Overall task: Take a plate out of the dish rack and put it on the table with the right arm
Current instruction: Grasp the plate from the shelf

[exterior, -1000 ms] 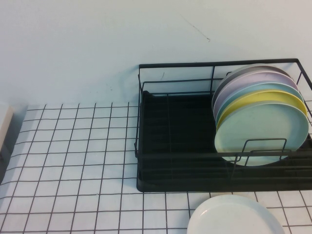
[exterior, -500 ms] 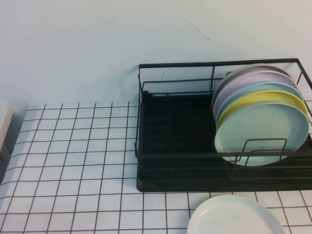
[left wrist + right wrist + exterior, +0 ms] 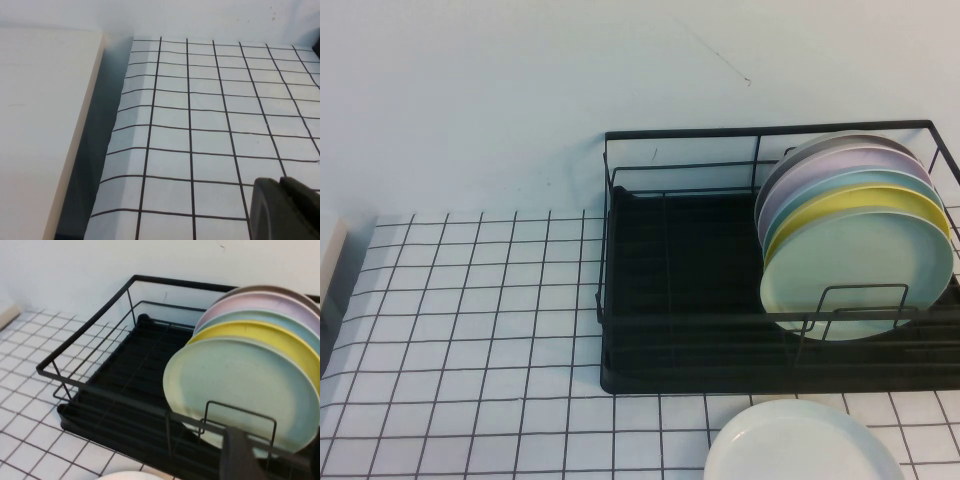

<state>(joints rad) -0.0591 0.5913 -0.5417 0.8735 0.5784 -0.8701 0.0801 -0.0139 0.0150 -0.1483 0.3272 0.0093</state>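
The black wire dish rack stands on the gridded white table at the right. Several plates stand on edge at its right end. The foremost is the pale mint-green plate, with a yellow plate right behind it. In the right wrist view the mint plate faces my right gripper, which is open and empty just in front of the rack's front bars. My left gripper is shut and empty, low over the table far to the left. Neither gripper shows in the high view.
A white plate lies flat on the table in front of the rack; its edge shows in the right wrist view. A beige block sits at the table's left edge. The wall runs close behind the rack.
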